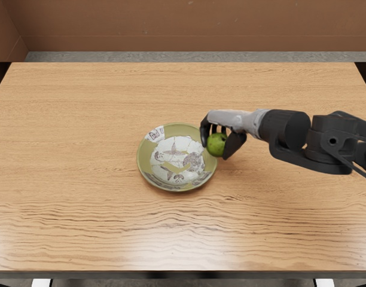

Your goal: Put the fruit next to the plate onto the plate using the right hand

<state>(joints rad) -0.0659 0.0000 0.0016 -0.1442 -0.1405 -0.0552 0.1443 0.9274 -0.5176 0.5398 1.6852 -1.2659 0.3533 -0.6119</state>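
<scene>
The dark fingers (204, 133) of your right hand (223, 133) are curled tight around the small round green fruit (216, 144). Just beyond the fingertips lies the round, olive-rimmed patterned ceramic plate (146, 167), and the fruit overlaps its nearest rim. Pale wooden surface (81, 107) spreads all around.

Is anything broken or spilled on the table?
No, nothing stands out. The plate sits flat and whole on the wooden table; its patchy look seems to be just a painted pattern. The right hand holds the green fruit at the plate's right rim, and the fruit looks whole.
</scene>
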